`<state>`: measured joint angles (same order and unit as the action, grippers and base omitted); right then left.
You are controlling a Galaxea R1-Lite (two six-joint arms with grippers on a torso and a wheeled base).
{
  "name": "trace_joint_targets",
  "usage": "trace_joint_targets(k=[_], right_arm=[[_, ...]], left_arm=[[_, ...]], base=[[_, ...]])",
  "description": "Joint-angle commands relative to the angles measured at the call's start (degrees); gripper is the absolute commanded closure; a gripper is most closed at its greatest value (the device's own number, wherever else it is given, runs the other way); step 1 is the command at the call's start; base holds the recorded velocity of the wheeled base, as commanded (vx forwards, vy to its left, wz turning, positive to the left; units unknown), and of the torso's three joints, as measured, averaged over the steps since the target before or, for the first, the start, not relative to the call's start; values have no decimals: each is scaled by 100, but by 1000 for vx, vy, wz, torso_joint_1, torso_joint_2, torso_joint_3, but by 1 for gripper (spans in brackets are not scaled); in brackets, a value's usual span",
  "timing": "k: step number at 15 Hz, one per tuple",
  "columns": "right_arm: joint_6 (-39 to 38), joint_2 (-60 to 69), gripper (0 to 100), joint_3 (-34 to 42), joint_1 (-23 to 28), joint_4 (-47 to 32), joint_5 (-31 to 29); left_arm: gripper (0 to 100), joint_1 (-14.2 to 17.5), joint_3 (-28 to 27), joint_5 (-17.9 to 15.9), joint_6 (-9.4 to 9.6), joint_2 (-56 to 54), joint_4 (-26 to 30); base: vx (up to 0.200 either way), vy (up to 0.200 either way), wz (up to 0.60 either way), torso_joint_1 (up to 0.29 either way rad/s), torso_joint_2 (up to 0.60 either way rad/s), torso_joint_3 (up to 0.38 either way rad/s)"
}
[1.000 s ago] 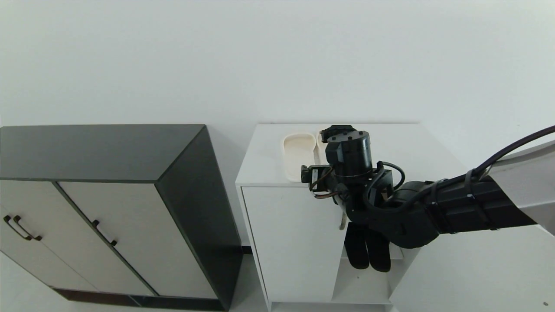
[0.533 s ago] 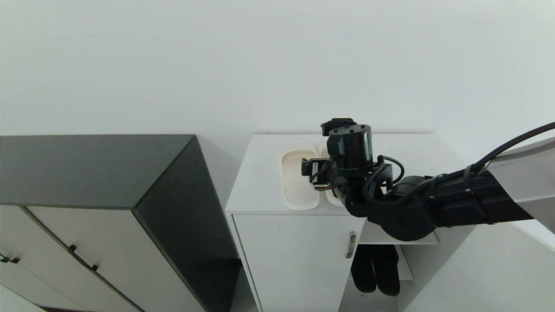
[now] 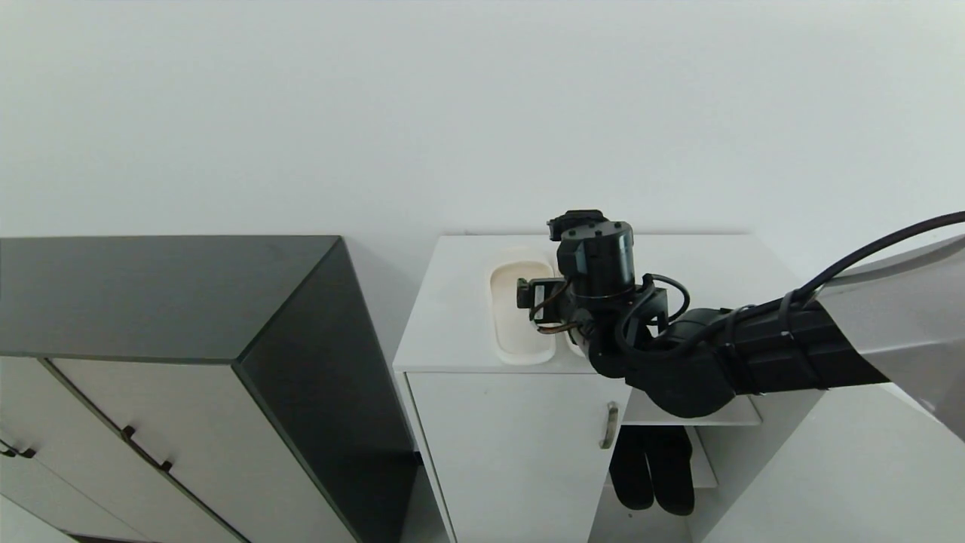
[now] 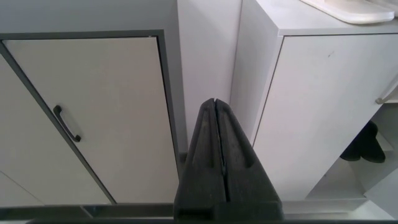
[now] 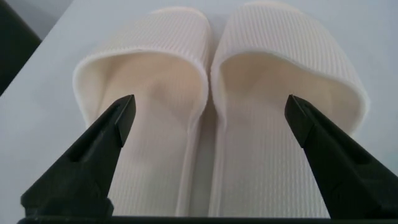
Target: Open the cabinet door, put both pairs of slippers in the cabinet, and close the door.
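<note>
1. Two cream slippers, one pair; side by side and touching, on top of the white cabinet, left of its middle; heels near the front edge, toes toward the far wall.
2. Black slippers, one pair; side by side on a low shelf inside the white cabinet, in its open right compartment.
3. Door, white, on the left half of the white cabinet; shut; metal handle at its right edge, just beside the open compartment.
4. Right hand; above the cabinet top at the cream pair; fingers spread wide, one over each slipper; nothing gripped; whether the fingers touch the slippers cannot be told.
5. Left hand; low, in front of the gap between the two cabinets; fingers pressed together, holding nothing.
6. Dark-topped cabinet; stands left of the white cabinet, with a narrow gap between; pale doors shut, dark handles.
</note>
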<state>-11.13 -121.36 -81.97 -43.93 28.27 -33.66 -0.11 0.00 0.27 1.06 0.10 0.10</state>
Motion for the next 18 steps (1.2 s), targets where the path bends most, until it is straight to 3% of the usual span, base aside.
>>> trace_joint_targets(k=[1, 6, 7, 15, 18], right_arm=[[41, -336, 0, -311, 60, -14, 0], [234, -881, 0, -1076, 263, -32, 0], [234, -951, 100, -1172, 271, -32, -9], [278, -925, 100, -1172, 192, -6, -44], [252, -459, 100, -715, 8, 12, -44]], left_arm=[[100, 2, 0, 8, -1, -1, -1], [100, 2, 0, 0, -18, -1, -1], [100, 2, 0, 0, -18, -1, -1], [100, 2, 0, -36, -27, -1, -1], [100, 2, 0, -27, -27, -1, -1]], base=[[0, 0, 0, 0, 0, 0], [0, 0, 0, 0, 0, 0], [0, 0, 0, 0, 0, 0], [0, 0, 0, 0, 0, 0], [0, 0, 0, 0, 0, 0]])
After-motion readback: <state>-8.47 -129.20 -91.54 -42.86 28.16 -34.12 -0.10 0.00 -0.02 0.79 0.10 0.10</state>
